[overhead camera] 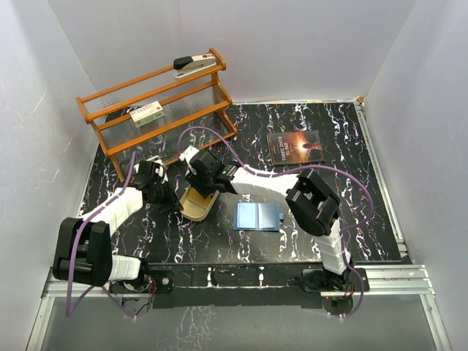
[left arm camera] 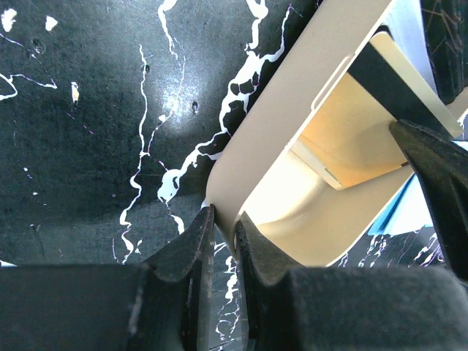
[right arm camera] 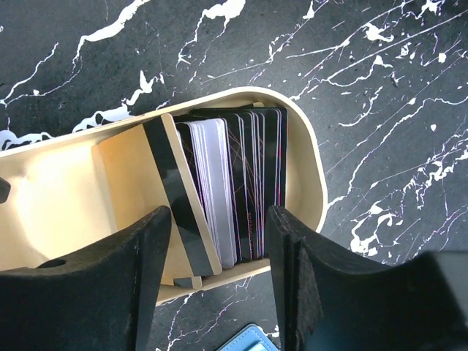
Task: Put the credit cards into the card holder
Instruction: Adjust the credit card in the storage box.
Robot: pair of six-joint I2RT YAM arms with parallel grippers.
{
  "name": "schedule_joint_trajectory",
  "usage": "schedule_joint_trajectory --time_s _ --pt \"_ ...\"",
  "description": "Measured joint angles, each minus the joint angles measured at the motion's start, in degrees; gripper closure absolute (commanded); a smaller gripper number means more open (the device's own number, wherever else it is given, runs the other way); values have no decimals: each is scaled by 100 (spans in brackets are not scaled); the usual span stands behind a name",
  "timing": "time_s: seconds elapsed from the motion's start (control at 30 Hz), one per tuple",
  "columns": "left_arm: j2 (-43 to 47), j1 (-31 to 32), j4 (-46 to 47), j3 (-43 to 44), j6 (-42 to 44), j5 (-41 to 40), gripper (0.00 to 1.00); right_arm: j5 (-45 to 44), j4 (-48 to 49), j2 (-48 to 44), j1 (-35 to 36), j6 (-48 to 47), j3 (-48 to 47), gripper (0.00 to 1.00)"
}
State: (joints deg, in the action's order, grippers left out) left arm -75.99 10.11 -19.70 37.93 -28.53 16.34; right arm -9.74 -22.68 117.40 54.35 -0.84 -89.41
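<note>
The credit cards (right arm camera: 234, 175) stand on edge in a stack at one end of a tan tray (right arm camera: 306, 168), left of the middle of the table (overhead camera: 351, 183). The blue card holder (overhead camera: 257, 216) lies just right of the tray, toward the near edge. The right gripper (right arm camera: 219, 219) straddles the stack, jaws wide and holding nothing. The left gripper (left arm camera: 224, 223) pinches the tray's rim, likely steadying it. The first pick seems still to come. Next, the right gripper should close on a card and lift it straight out.

The top external camera looks down from above and behind the arm bases, taking in the whole table (overhead camera: 248, 124). The 2 wrist cameras sit very near the tan tray (right arm camera: 307, 153), which all 3 views share.
</note>
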Motion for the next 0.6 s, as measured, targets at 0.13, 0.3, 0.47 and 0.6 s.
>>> schedule_joint_trajectory --time_s 0.13,0.3,0.47,0.6 --pt "0 0 0 0 0 4 100 11 22 0 4 -7 0 65" --pt "-2 0 -2 0 2 7 100 39 44 -2 31 -15 0 64" --pt "-4 -2 0 0 2 7 100 162 22 0 24 -15 0 60" --pt "-7 -2 0 0 0 7 100 275 13 11 24 0 17 62"
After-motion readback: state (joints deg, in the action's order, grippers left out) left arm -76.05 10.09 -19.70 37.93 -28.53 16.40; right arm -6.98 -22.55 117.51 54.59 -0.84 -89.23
